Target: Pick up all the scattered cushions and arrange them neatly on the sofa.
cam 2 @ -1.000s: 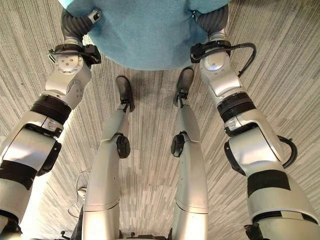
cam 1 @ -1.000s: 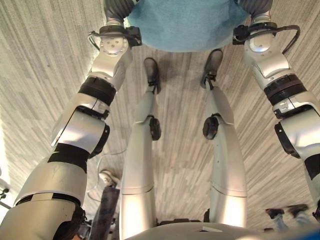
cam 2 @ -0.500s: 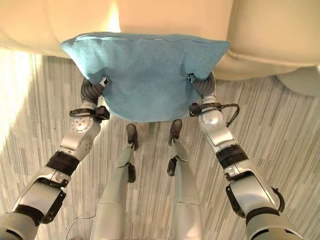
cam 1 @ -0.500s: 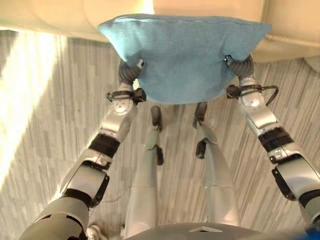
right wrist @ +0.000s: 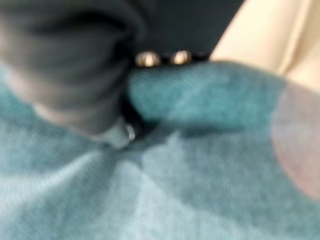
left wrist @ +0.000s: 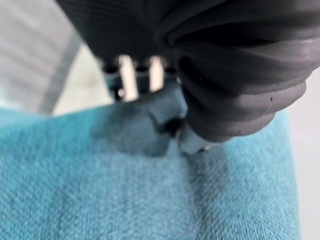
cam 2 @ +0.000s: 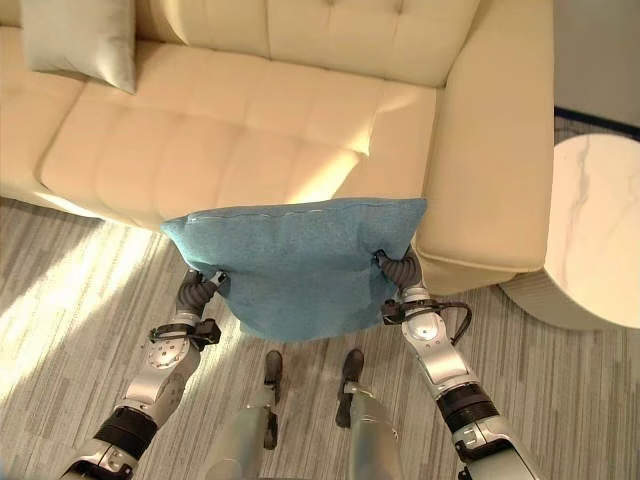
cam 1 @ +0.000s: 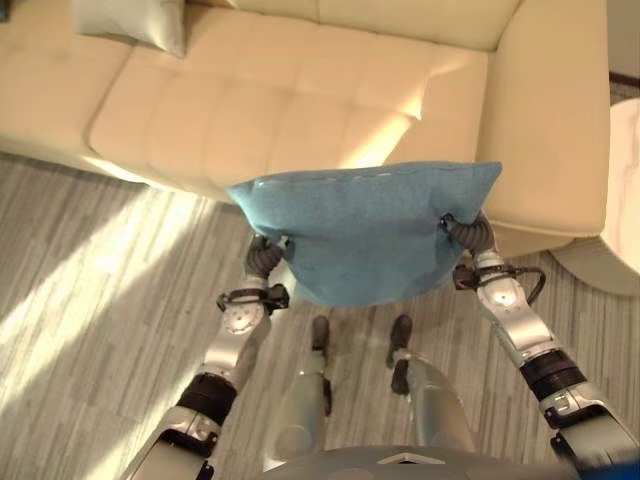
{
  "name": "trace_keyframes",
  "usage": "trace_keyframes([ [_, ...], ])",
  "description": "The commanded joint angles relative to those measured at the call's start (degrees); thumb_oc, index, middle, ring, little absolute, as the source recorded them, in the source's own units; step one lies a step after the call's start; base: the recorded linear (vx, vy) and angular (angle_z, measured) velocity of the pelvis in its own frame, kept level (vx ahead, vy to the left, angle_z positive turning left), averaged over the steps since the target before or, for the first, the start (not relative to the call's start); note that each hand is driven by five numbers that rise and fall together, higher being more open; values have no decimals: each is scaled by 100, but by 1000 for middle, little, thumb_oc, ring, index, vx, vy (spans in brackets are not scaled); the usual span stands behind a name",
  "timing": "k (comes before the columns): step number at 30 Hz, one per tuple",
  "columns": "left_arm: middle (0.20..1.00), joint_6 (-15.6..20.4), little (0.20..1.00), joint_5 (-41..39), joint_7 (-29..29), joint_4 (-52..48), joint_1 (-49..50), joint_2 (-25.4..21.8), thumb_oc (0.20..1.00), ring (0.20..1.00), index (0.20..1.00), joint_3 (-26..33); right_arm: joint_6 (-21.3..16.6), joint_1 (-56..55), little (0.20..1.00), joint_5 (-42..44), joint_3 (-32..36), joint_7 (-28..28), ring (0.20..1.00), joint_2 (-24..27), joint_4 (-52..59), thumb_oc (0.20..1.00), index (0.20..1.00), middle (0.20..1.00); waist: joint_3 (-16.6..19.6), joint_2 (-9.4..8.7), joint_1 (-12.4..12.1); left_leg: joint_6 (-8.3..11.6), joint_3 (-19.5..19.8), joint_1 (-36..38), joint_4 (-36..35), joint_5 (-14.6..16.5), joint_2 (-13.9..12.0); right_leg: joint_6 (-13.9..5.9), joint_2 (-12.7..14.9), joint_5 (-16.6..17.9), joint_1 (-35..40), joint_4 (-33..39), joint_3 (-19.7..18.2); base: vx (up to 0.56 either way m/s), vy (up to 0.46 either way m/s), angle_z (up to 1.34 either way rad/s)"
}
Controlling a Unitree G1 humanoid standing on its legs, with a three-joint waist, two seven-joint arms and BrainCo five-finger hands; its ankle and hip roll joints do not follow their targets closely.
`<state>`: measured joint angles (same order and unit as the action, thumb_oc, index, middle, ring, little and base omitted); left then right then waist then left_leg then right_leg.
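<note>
A blue cushion hangs in the air between my two hands, just in front of the cream sofa and over its front edge. My left hand grips the cushion's left side and my right hand its right side. In the left wrist view the cloth is bunched between my left hand's fingers and thumb. The right wrist view shows the same pinch, with my right hand closed on the fabric. A grey cushion lies on the sofa seat at the far left.
A round white marble side table stands right of the sofa's arm. The seat between the grey cushion and that arm is bare. Striped grey floor lies in front.
The camera has swung up from the floor to the sofa. The blue cushion stays held in both hands and now hangs before the seat's front edge.
</note>
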<state>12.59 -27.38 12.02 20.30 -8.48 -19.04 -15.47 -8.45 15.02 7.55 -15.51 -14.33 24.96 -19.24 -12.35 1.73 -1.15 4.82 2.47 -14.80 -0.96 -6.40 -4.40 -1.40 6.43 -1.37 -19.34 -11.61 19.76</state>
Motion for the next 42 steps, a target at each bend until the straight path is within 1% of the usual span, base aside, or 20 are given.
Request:
trace_keyframes([
  [1,200,382,200,263,-273,-452,-274,-43,200,200,200,157,-518,65,200,-153,435,39,200,107,772,200,200,200,309,-223,79,362,-217,-73,361,154,41,-302,-127,-251,715,354,42,72,-80,22],
  [5,200,338,200,212,-407,-468,98,20,200,200,200,388,-470,-263,200,-77,635,178,200,103,796,200,200,200,442,-363,85,298,-531,-134,950,344,-2,-297,-81,-248,1255,759,189,87,-36,21],
  [11,200,242,200,289,-483,-465,316,-32,200,200,200,488,-357,-386,200,-28,591,300,200,-21,718,200,200,200,704,-432,-68,132,-1047,-222,541,231,43,-372,-152,-281,1663,899,134,135,72,14],
  [16,200,244,200,370,-510,-663,551,-89,200,200,200,513,-338,-428,200,-30,574,365,200,-220,720,200,200,200,822,-520,-147,1,-930,157,548,448,135,-515,7,-286,2004,872,-2,209,158,-10],
  [18,200,213,200,437,-538,-805,661,-166,200,200,200,581,-326,-440,200,-54,558,445,200,-310,731,200,200,200,892,-566,-268,-174,-944,465,513,661,251,-657,191,-197,2036,591,-190,283,295,-11],
  [20,200,186,200,424,-545,-886,668,-277,200,200,200,603,-286,-390,200,-96,530,487,200,-357,726,200,200,200,804,-554,-260,-338,-990,584,476,695,288,-741,349,145,1732,-192,-425,90,222,-45],
  [22,200,201,200,436,-519,-906,646,-362,200,200,200,619,-321,-314,200,-64,483,478,200,-445,694,200,200,200,742,-461,-229,-441,-1028,690,359,686,251,-799,327,259,1295,-826,-618,84,234,-49],
  [24,200,203,200,444,-532,-899,645,-332,200,200,200,637,-315,-275,200,-64,458,513,200,-479,671,200,200,200,733,-388,-196,-459,-1038,872,166,660,264,-725,180,148,937,-961,-731,118,161,-32],
  [27,200,208,200,416,-537,-887,613,-267,200,200,200,616,-306,-233,200,-103,420,506,200,-432,716,200,200,200,716,-385,-92,-449,-973,1035,-22,633,392,-619,-106,64,697,-321,-872,161,36,-6],
  [28,200,210,200,434,-542,-884,574,-236,200,200,200,572,-326,-199,200,-55,414,487,200,-372,723,200,200,200,707,-449,-23,-452,-889,1143,-87,705,544,-635,-249,266,522,454,-946,239,-25,4],
  [29,200,210,200,446,-551,-863,551,-223,200,200,200,572,-316,-199,200,-38,424,485,200,-371,716,200,200,200,705,-449,12,-450,-837,1207,-98,755,571,-671,-292,367,502,672,-955,249,-54,1],
  [34,200,210,200,507,-636,-828,535,-171,200,200,200,562,-319,-361,200,-32,467,549,200,-403,674,200,200,200,723,-561,105,-427,-661,1330,152,1093,713,-685,-322,549,624,926,-1108,173,-91,43],
  [35,200,230,200,470,-711,-845,610,-134,200,200,200,588,-336,-505,200,-36,508,591,200,-355,709,200,200,200,748,-576,129,-307,-707,1334,673,1407,659,-647,-237,551,844,989,-1011,284,-161,81],
  [36,200,223,200,458,-719,-856,622,-107,200,200,200,578,-367,-519,200,-30,502,598,200,-318,724,200,200,200,737,-616,155,-227,-815,1186,1124,1481,605,-618,-147,540,958,1015,-924,245,-160,89],
  [37,200,217,200,427,-730,-842,637,-56,200,200,200,563,-367,-551,200,-4,536,590,200,-270,709,200,200,200,710,-621,188,-115,-943,886,1740,1474,421,-555,-125,478,1096,1044,-844,136,-120,100],
  [38,200,206,200,371,-746,-776,622,18,200,200,200,538,-345,-577,200,40,553,571,200,-217,707,200,200,200,673,-616,190,-87,-1205,458,2464,1276,89,-398,-107,301,1293,1056,-699,137,-95,81],
  [39,200,192,200,397,-746,-751,613,32,200,200,200,515,-342,-604,200,64,562,572,200,-203,717,200,200,200,655,-590,174,-118,-1222,302,2617,1336,10,-343,-167,233,1381,1077,-685,321,-83,51],
  [40,200,144,200,442,-723,-712,557,8,200,200,200,502,-333,-678,200,104,628,564,200,-157,738,200,200,200,699,-667,120,-208,-1190,99,2007,1265,69,-349,-206,153,1598,1209,-654,408,-19,20],
  [41,200,122,200,499,-700,-743,542,-40,200,200,200,504,-331,-693,200,108,657,533,200,-143,715,200,200,200,692,-673,57,-140,-1061,-96,1553,859,153,-348,-275,75,1763,1276,-692,448,32,0],
  [42,200,119,200,502,-675,-777,530,-61,200,200,200,501,-320,-680,200,138,651,524,200,-155,687,200,200,200,705,-666,24,-95,-1001,-156,1164,636,199,-343,-324,34,1817,1304,-723,397,125,-3],
])
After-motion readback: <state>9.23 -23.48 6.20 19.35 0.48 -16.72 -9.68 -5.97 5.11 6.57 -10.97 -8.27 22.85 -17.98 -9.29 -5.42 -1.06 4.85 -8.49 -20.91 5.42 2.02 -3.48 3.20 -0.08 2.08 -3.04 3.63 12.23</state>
